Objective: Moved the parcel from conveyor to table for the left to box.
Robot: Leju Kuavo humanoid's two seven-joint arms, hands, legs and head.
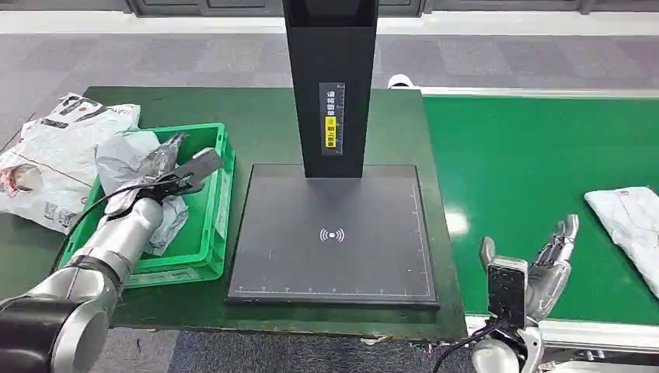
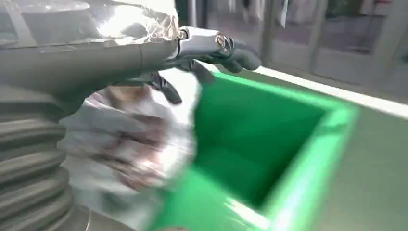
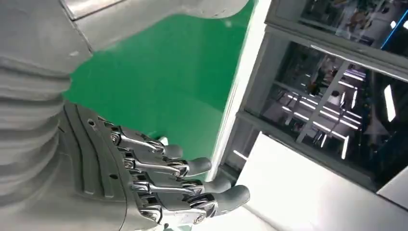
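A grey plastic parcel [image 1: 124, 159] lies crumpled in the green box [image 1: 208, 233] on the left of the table. My left hand [image 1: 172, 163] hovers over it with its fingers stretched out, and nothing sits between them. In the left wrist view the fingers [image 2: 226, 48] reach out above the blurred parcel [image 2: 130, 149] and the box's green wall [image 2: 288, 192]. My right hand [image 1: 548, 260] is open, fingers spread, low over the near edge of the green conveyor [image 1: 536, 148]. The right wrist view shows its fingers [image 3: 183, 183] holding nothing. A white parcel [image 1: 631, 221] lies on the belt to its right.
A black scanner plate [image 1: 334, 233] with a tall black post [image 1: 330, 85] stands at the table's middle, between box and conveyor. A heap of white printed bags [image 1: 54, 155] lies on the table left of the box. Grey floor runs beyond the table.
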